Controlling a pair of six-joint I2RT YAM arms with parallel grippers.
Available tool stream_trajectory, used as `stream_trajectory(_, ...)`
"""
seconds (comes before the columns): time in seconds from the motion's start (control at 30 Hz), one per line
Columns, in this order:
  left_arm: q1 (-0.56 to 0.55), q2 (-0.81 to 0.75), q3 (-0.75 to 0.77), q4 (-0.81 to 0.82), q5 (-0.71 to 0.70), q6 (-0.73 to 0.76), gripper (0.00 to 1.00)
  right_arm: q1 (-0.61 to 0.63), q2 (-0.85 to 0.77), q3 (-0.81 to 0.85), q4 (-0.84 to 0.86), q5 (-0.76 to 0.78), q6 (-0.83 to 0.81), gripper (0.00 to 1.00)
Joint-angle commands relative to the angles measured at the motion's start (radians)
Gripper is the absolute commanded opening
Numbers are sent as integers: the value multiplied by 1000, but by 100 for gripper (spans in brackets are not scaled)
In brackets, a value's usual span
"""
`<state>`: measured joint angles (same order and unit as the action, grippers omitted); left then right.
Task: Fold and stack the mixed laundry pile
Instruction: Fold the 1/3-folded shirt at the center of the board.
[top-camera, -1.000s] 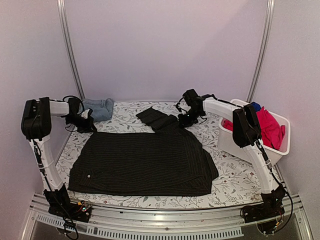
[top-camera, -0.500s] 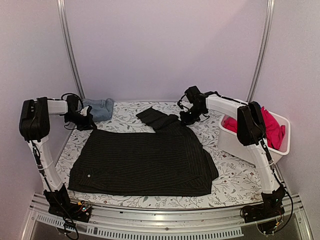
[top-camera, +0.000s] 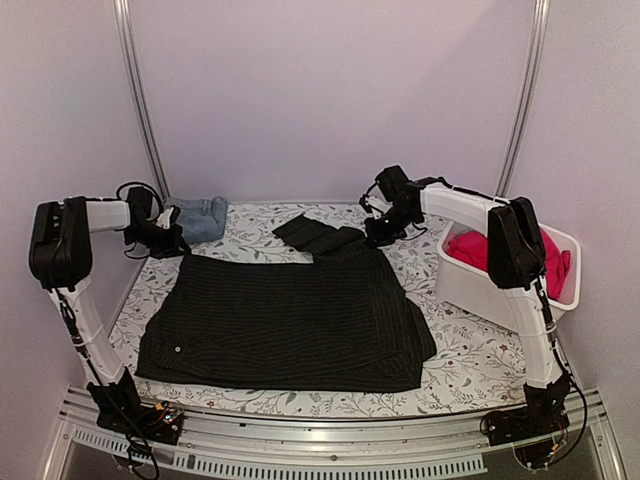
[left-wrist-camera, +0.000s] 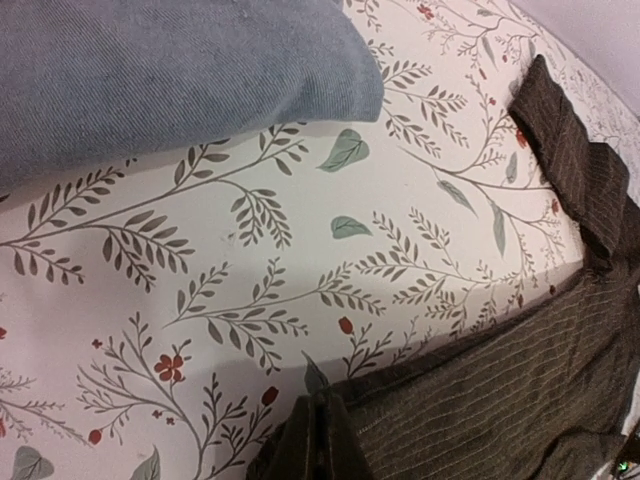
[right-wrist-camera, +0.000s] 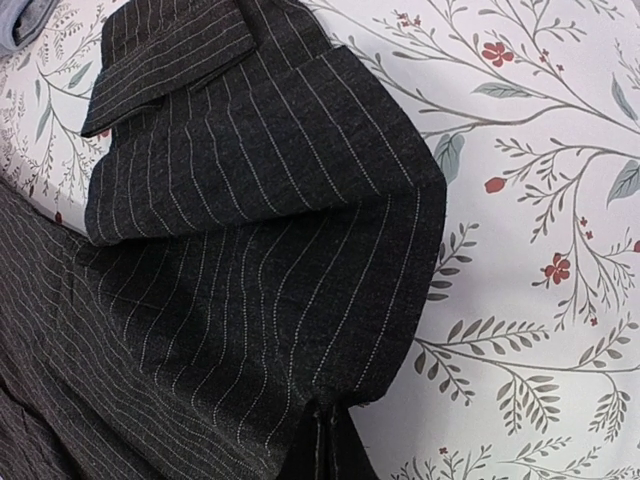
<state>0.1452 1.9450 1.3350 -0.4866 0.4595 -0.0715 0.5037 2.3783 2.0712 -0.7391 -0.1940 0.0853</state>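
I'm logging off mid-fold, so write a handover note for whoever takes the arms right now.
Left claw: shut on the far left corner of the black pinstriped shirt.
Right claw: shut on its far right edge.
Shirt lies mostly spread out on the table cover, its far edge held up; denim piece at the far left; red-pink cloth in the white bin.
Done: shirt laid out.
Left: fold it, fold the rest, stack.
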Motion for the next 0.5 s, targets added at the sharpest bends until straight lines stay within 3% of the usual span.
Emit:
stream_trajectory(0.0,-5,-51,-33,31,0,-2,0,-5,-89,-50,18,-15,4,0)
stream_trajectory(0.47,-32,-205,-161,20,-108,-50,0,20,-265,-268,70,-88,20,0)
